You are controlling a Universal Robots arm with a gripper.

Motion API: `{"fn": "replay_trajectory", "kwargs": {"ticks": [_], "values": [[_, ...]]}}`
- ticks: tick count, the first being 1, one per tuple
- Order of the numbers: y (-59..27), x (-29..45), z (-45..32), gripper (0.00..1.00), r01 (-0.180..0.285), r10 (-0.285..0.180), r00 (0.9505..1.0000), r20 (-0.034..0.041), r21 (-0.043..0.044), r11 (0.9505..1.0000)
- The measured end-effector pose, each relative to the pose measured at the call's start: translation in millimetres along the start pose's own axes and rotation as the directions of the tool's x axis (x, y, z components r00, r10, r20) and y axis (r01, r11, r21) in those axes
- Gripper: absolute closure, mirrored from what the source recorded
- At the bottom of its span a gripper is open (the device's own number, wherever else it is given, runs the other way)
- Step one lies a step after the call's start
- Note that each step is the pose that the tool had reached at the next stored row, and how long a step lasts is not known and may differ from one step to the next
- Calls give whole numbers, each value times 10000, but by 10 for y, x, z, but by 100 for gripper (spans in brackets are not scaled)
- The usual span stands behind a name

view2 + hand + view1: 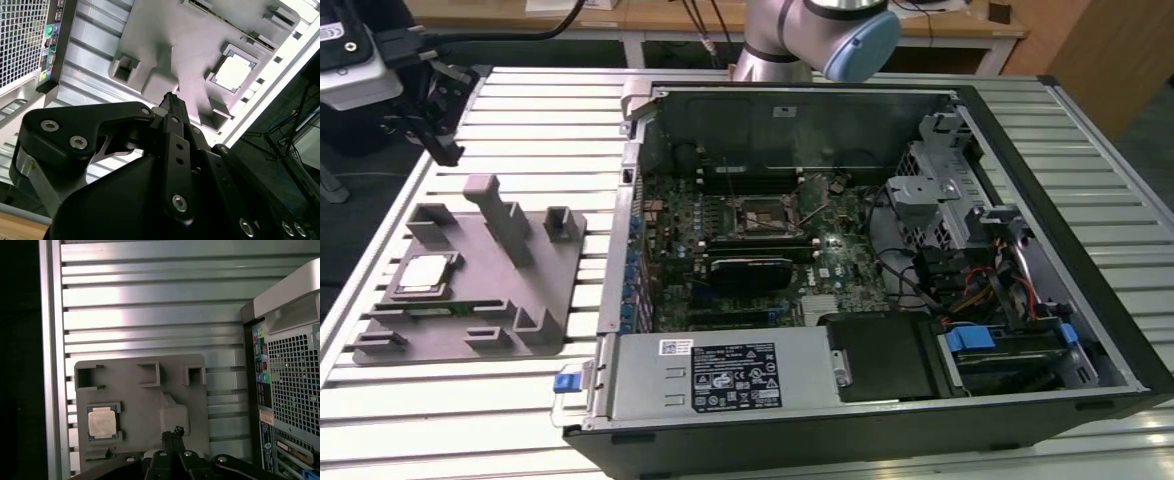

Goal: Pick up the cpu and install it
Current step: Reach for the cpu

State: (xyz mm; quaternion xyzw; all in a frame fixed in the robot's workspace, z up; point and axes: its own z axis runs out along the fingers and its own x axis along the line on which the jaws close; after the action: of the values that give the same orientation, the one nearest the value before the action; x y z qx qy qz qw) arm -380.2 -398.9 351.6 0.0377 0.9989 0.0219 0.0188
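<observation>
Both gripper (174, 432) fingers (166, 449) sit closed, empty; in the exterior view the cpu (424, 274) lies at their six o'clock, and descending unopened could jab it.

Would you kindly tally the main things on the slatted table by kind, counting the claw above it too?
cpu: 1
grey tray: 1
open computer case: 1
claw: 1
Total: 4
</observation>
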Motion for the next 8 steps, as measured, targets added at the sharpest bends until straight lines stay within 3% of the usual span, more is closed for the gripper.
{"fn": "replay_trajectory", "kwargs": {"ticks": [8], "values": [[-8, 89, 33, 89, 0, 0, 10000, -1, 0, 10000]]}}
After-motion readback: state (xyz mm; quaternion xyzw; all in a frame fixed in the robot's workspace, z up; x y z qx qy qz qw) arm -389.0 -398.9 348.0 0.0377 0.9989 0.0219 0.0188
